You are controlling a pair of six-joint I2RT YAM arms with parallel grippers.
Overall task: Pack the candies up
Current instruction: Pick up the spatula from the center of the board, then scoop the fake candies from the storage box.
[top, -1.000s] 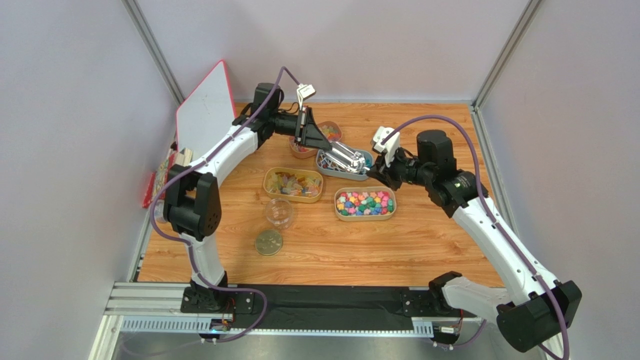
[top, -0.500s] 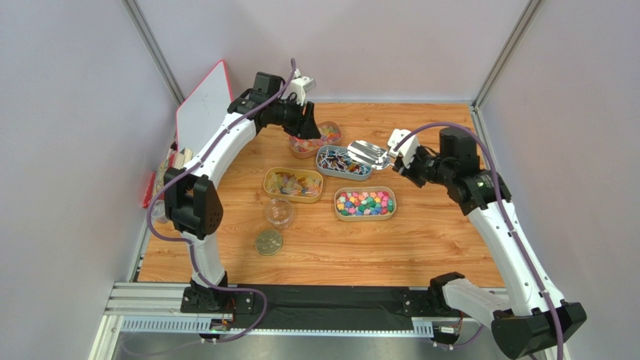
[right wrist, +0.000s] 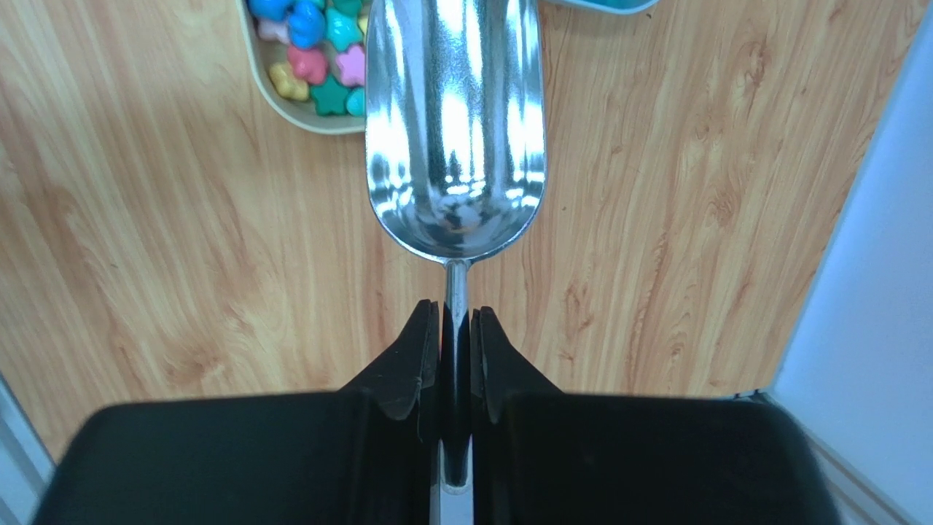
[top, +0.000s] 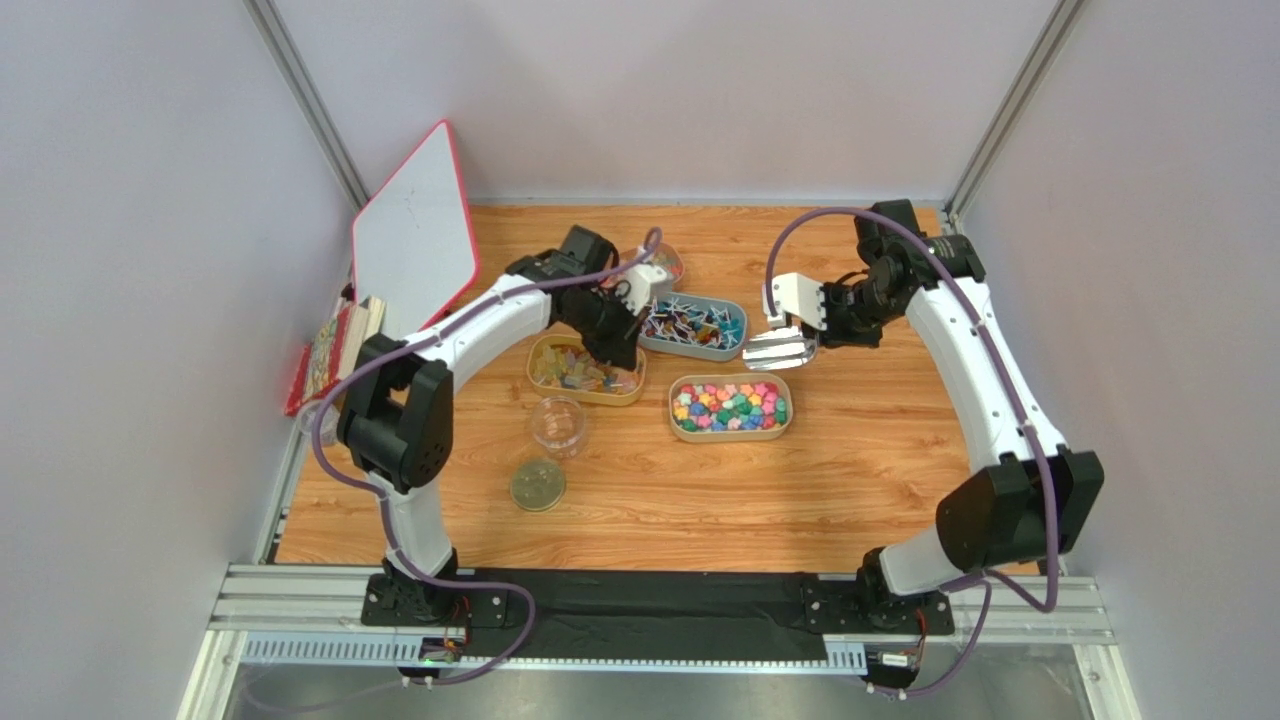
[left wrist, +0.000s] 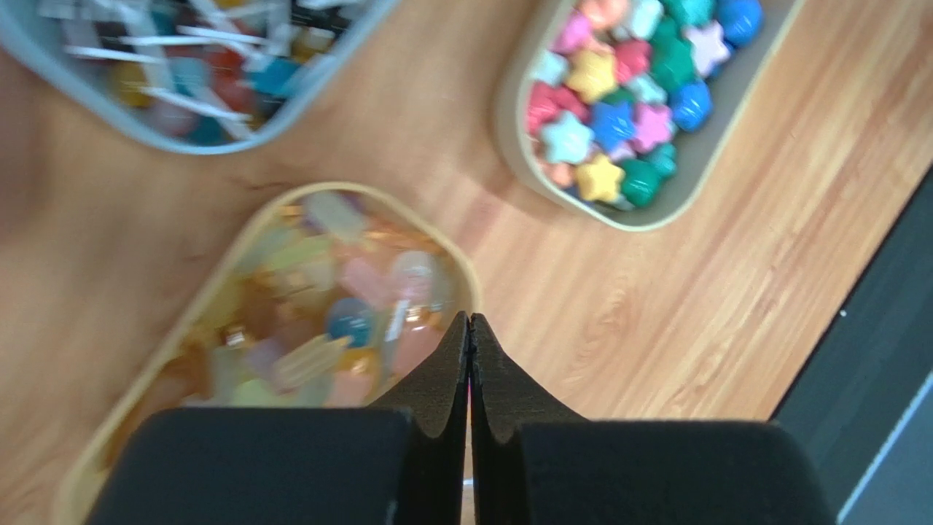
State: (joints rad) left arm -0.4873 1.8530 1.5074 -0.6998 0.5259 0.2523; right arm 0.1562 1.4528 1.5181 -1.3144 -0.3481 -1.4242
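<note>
Top view. The left fingers [top: 616, 348] hang over the right end of the tan tray [top: 535, 360] of amber candies [top: 579, 365]. Whether they are open or closed is not readable from here. The right fingers [top: 819, 326] carry a metal scoop [top: 778, 353]. Its bowl lies between the grey tray [top: 739, 318] of wrapped candies [top: 688, 318] and the right end of the second tan tray [top: 730, 437], which holds star candies [top: 730, 405]. A fourth tray [top: 669, 270] behind the left arm is mostly hidden. The clear jar [top: 559, 425] and its lid [top: 537, 483] sit apart on the tabletop [top: 872, 480], on the near side of the amber candies.

Left wrist view. This settles what the top view could not: the left fingers [left wrist: 447, 377] are pressed together tip to tip, above the tan tray's rim. The amber candies [left wrist: 329, 317] are blurred. The star candies [left wrist: 613, 109] are at upper right and the wrapped candies [left wrist: 197, 77] at upper left.

Right wrist view. The right fingers [right wrist: 419, 361] are clamped on the thin handle of the metal scoop [right wrist: 455, 131]. Its bowl points away and overlaps a corner of the second tan tray, with a few star candies [right wrist: 312, 60] showing beside it. The scoop's height above that tray is not readable.
</note>
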